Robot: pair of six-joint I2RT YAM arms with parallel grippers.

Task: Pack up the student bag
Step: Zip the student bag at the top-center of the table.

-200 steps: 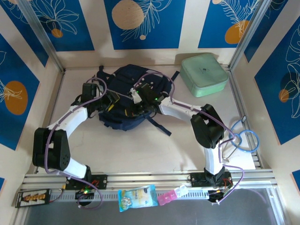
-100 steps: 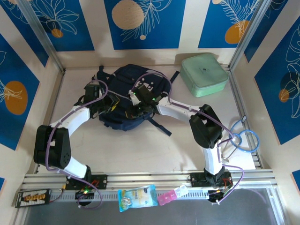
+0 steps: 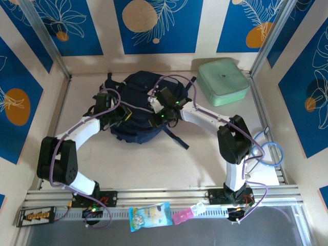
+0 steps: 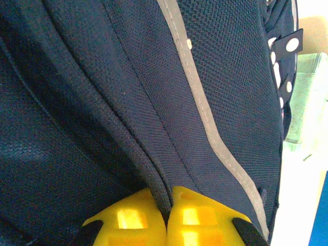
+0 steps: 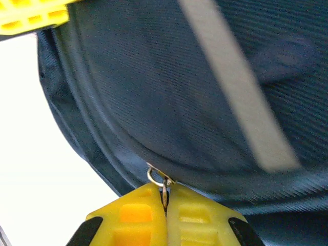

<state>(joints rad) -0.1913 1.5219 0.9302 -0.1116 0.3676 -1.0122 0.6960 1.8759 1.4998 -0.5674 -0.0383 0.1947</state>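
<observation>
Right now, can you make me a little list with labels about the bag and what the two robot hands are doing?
bag: student bag, dark navy, lying on the table
left gripper: shut, pinching a fold of the bag's fabric
right gripper: shut on the metal zip pull
also there: mint green case at the far right, no gripper on it
zip open or closed: cannot tell
</observation>
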